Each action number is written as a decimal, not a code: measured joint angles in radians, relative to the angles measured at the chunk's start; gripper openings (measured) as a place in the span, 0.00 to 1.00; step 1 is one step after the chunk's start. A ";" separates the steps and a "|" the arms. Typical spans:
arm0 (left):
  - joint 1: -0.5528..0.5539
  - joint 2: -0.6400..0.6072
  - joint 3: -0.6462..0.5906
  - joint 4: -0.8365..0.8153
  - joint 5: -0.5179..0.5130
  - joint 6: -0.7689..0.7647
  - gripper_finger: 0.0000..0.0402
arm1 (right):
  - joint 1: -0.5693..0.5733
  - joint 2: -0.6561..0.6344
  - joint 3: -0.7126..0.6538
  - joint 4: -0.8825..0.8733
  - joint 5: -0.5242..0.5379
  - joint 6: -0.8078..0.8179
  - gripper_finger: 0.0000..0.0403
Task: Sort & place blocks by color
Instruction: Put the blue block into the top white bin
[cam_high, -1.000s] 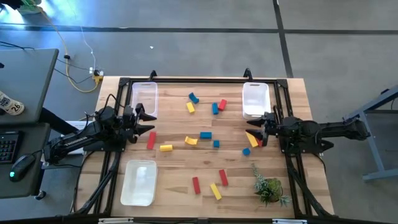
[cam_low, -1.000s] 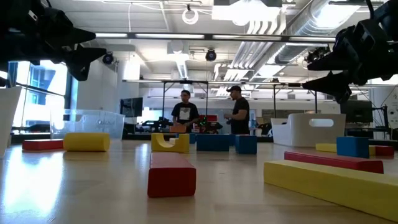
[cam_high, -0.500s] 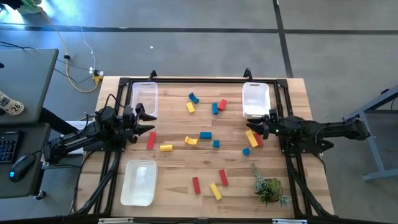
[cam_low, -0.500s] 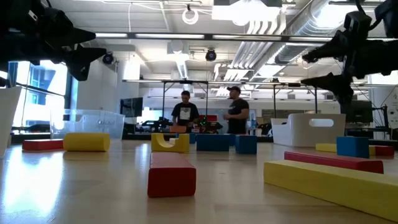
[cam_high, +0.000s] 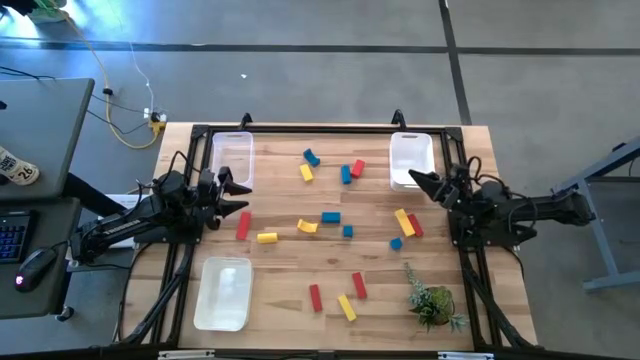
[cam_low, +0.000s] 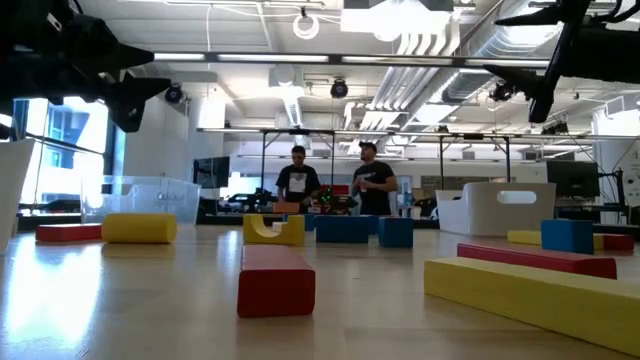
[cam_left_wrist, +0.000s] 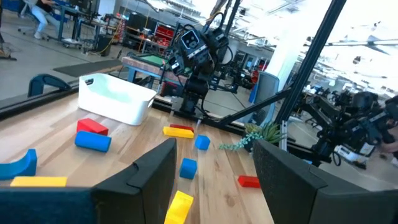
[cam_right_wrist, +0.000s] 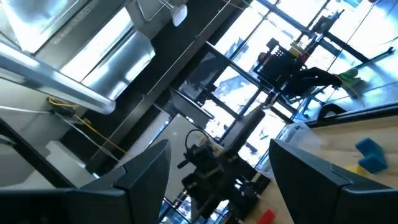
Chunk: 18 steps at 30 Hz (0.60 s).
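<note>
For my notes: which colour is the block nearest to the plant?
Blue: the small cube just above the plant, clearest in the high view.

This was a robotics lab: behind the wooden table (cam_high: 300, 270) stood two people (cam_low: 335, 185) among workbenches, under exposed ceiling ducts (cam_low: 440, 40); beside the table sat a desk with keyboard (cam_high: 12, 235).

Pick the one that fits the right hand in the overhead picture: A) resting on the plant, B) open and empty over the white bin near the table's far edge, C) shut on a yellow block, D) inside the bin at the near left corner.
B: the right hand stands open with nothing between its fingers, at the near edge of the white bin, apart from the blocks on the table.
</note>
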 joint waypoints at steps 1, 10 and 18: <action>0.000 0.000 0.000 0.000 0.000 -0.010 0.50 | 0.000 0.001 0.015 -0.014 -0.002 0.000 0.64; 0.000 0.000 0.000 0.000 0.000 -0.011 0.50 | 0.000 0.071 0.375 -0.543 -0.018 -0.062 0.64; 0.000 0.000 0.000 0.000 0.000 -0.165 0.50 | 0.000 0.320 0.693 -1.125 -0.088 0.116 0.64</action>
